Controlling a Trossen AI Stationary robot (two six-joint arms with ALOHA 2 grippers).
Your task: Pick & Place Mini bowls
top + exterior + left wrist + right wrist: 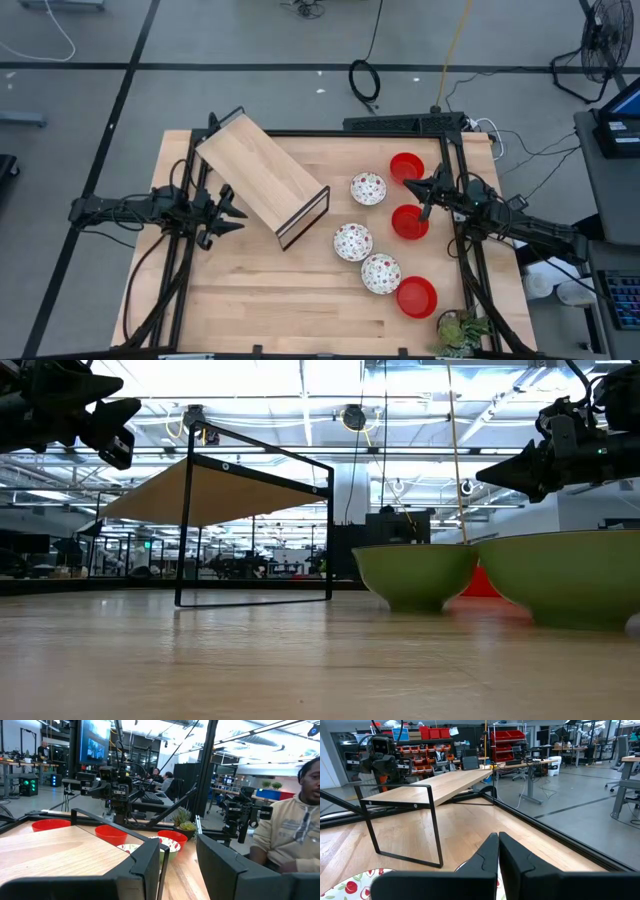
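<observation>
Six mini bowls sit on the table's right half in the high view. Three are white with a red floral pattern (368,188) (352,241) (381,273); three are plain red (406,167) (410,222) (416,297). In the low view the patterned bowls' outer walls look green (412,575). My right gripper (425,195) is shut and hangs above the table between the two far red bowls, touching nothing. Its closed fingers (498,847) point toward the shelf. My left gripper (235,212) is open and held off the table at the shelf's left side (177,857).
A wooden shelf on a black metal frame (262,175) stands slantwise on the table's left-middle part. A small potted plant (460,330) sits at the near right corner. A person (292,840) sits beyond the table's right side. Bare wood lies along the near edge (280,310).
</observation>
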